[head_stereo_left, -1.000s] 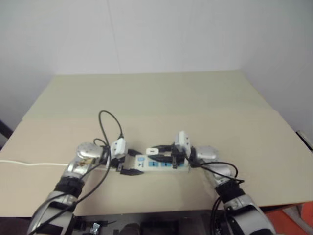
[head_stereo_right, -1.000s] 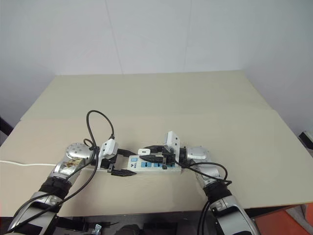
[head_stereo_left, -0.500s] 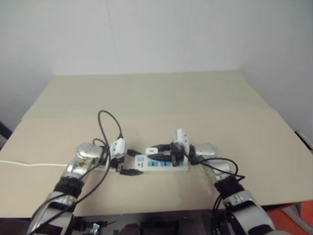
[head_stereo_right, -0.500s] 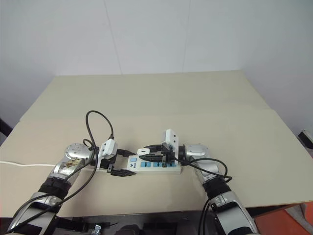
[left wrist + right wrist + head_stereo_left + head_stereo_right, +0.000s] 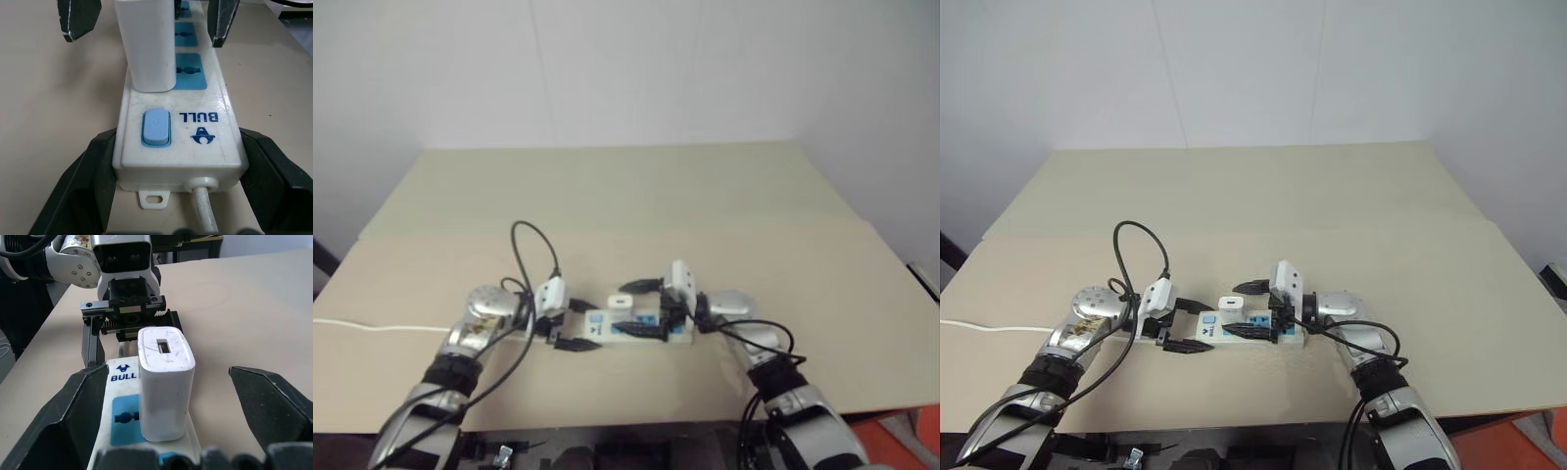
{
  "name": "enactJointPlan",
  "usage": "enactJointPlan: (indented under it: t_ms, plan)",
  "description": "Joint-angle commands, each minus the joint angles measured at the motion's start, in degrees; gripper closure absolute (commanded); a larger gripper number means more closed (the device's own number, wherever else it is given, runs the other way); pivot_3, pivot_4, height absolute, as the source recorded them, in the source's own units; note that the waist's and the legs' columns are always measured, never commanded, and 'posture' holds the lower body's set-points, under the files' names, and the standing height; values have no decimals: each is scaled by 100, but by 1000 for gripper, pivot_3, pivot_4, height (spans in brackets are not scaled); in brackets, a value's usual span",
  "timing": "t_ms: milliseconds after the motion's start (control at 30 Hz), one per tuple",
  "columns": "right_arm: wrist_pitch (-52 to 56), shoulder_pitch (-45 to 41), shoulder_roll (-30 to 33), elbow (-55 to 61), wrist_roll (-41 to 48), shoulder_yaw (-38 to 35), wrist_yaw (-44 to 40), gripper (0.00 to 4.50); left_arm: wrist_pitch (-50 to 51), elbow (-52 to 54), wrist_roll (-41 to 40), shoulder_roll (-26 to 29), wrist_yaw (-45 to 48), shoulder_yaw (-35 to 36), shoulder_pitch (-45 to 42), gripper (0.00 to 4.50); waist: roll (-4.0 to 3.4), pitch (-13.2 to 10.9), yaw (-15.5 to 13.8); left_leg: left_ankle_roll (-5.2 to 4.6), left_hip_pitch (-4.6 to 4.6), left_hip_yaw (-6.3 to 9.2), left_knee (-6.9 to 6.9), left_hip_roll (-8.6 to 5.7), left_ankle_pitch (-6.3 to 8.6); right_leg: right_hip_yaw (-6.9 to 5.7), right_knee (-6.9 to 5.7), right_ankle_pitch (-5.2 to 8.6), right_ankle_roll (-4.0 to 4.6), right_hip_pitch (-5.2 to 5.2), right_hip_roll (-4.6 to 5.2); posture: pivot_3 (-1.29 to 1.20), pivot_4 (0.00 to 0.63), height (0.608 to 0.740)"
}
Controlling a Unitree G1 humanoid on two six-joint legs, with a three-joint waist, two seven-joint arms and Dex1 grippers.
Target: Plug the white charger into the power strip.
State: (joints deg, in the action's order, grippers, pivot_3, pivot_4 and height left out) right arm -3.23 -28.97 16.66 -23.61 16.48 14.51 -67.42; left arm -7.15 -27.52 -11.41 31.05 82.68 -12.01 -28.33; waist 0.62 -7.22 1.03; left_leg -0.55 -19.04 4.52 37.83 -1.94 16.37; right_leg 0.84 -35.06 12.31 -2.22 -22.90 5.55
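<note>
the power strip point(image 5: 1234, 330) lies flat on the desk point(image 5: 1253, 196), near its front edge, between the two arms. the left gripper point(image 5: 1175, 327) has its fingers point(image 5: 83, 186) closed against the two long sides of the strip's switch end, seemingly to pin it so it cannot slide under a downward push. the white charger point(image 5: 1231, 305) stands upright in the blue socket panel next to the switch; it looks seated, though its prongs are hidden so how deep it sits cannot be told. the right gripper point(image 5: 1253, 309) has its fingers point(image 5: 274, 401) spread wide on either side of the charger, clear of it, so the charger stands on its own. both forearms reach in low over the desk from opposite ends, each wrist bent inward so the grippers face each other along the strip.
</note>
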Motion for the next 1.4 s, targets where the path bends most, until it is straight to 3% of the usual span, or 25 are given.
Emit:
enactJointPlan:
  t_ms: [33, 200, 333, 467, 667, 833, 1033, 1400]
  plan:
    - [161, 247, 200, -301, -189, -36, -54, 68, -19, -8, 99, 28, 122, -97, 25, 1235, 0, 0, -3, 0, -1, 0, 0, 0, 0, 0, 0, 0, 0, 0, 0, 0, 150, 740]
    - [32, 237, 292, 10, -158, -203, 16, 68, -88, -66, 137, -8, 58, -92, -1, 1235, 0, 0, -19, 0, -5, 1, 0, -1, 0, -1, 3, 0, 0, -2, 0, 0, 150, 740]
    - [538, 235, 647, 835, 134, -425, -78, 68, 312, -54, -24, -49, 18, 12, -105, 1235, 0, -5, -28, 0, -17, 1, 1, -2, 0, 0, 1, 0, 0, -13, 2, 0, 150, 740]
    - [489, 327, 802, 1261, 192, -656, 91, 0, 201, 166, -480, -113, 449, 210, -82, 30, 4, -38, -1, 0, -30, -2, 1, -2, 0, -1, 0, 0, 0, -26, 1, 0, 150, 740]
    - [544, 646, 1240, 1946, 378, -1101, 98, 0, 636, 1233, -1042, 157, 288, 697, 113, 30, 14, -83, 3, 0, -39, 0, -1, 2, 0, -1, 5, -1, 1, -34, -1, 0, 150, 740]
    - [724, 1132, 1979, 2605, 603, -1618, 23, 0, 1381, 2265, -1701, 1040, 298, 1499, 657, 30, 10, -105, 9, -6, -39, 0, -8, 5, 4, 1, 11, 0, -1, -36, 0, 0, 150, 740]
    - [781, 1819, 3017, 2998, 639, -2137, -273, 0, 839, 2020, -1381, 2113, 529, 2089, 1640, 30, 1, -123, -11, -11, -32, -8, -11, 9, 7, 2, 15, 4, 0, -32, -1, 0, 150, 740]
    - [891, 2465, 3496, 3338, 855, -2523, -416, 0, 854, 2360, -1480, 2179, 289, 2374, 2259, 30, 5, -156, -28, -11, -32, -17, -10, 30, 8, -5, 15, 3, 1, -24, -3, 0, 150, 740]
